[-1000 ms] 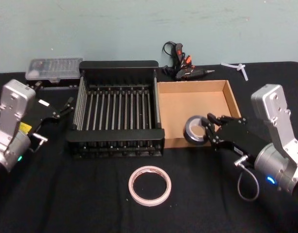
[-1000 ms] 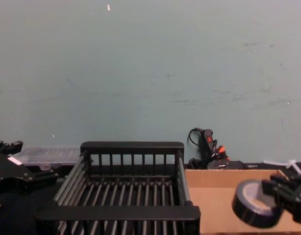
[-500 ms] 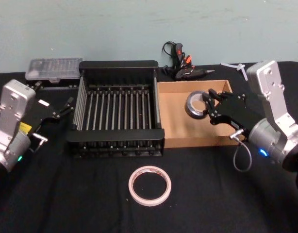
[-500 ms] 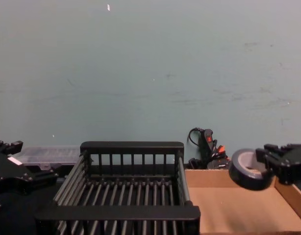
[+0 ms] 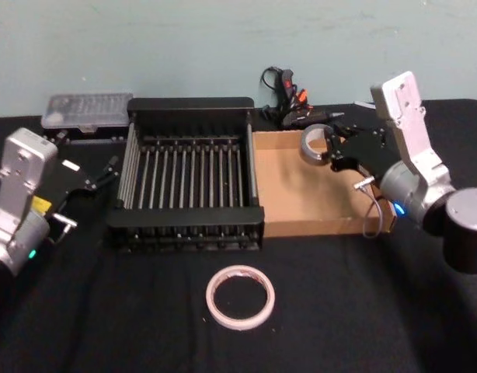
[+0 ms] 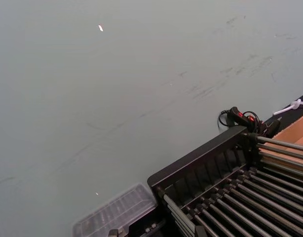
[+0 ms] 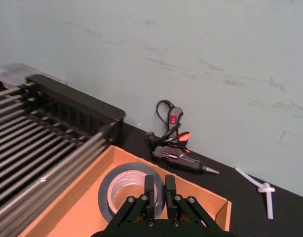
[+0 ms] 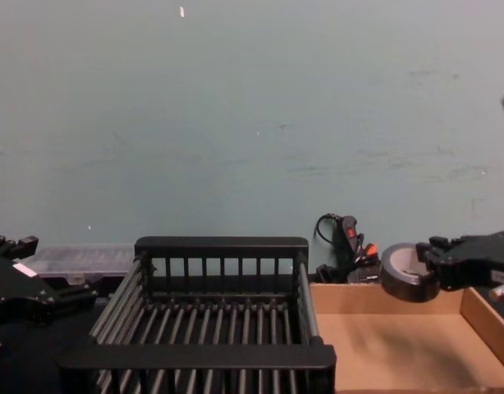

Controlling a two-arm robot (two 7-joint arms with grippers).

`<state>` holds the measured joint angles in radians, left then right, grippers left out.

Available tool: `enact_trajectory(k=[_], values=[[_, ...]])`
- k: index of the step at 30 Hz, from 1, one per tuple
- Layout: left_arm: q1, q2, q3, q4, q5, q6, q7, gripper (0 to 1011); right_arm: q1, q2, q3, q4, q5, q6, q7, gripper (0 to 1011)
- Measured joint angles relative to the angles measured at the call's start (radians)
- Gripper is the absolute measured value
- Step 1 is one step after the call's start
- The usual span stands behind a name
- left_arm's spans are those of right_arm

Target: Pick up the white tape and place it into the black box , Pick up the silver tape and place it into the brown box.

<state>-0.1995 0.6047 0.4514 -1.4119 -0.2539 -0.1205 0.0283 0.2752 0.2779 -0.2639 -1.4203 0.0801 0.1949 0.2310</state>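
Right tool clamped on the silver tape, held above the far end of the brown box.

The tool's fingers pinch the roll's wall, and in the chest view the silver tape hangs just over the tray's back rim, clear of its bare cardboard floor. Beside the brown box, touching it on the robot's left, stands the black box, with nothing visible on its slatted bottom. The white tape lies flat on the black tabletop in front of both containers, well apart from them. Behind the brown box lies a glue gun with its coiled cord; a clear plastic case sits behind the black box's left corner. The left tool rests left of the black box, its fingers wide apart and holding nothing.
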Motion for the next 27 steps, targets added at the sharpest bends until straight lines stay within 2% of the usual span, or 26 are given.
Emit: enact_trajectory(k=[4, 15, 20, 27], values=[[0.000, 0.000, 0.000, 0.000, 0.000, 0.000, 0.000, 1001, 0.051, -0.030, -0.006, 0.094, -0.026, -0.010, -0.007, 133], [0.000, 0.000, 0.000, 0.000, 0.000, 0.000, 0.000, 1001, 0.116, -0.086, -0.008, 0.249, -0.058, -0.018, -0.015, 133], [0.000, 0.000, 0.000, 0.000, 0.000, 0.000, 0.000, 1001, 0.131, -0.102, -0.004, 0.297, -0.068, -0.019, -0.018, 133], [0.000, 0.000, 0.000, 0.000, 0.000, 0.000, 0.000, 1001, 0.136, -0.110, 0.000, 0.319, -0.077, -0.018, -0.017, 133]])
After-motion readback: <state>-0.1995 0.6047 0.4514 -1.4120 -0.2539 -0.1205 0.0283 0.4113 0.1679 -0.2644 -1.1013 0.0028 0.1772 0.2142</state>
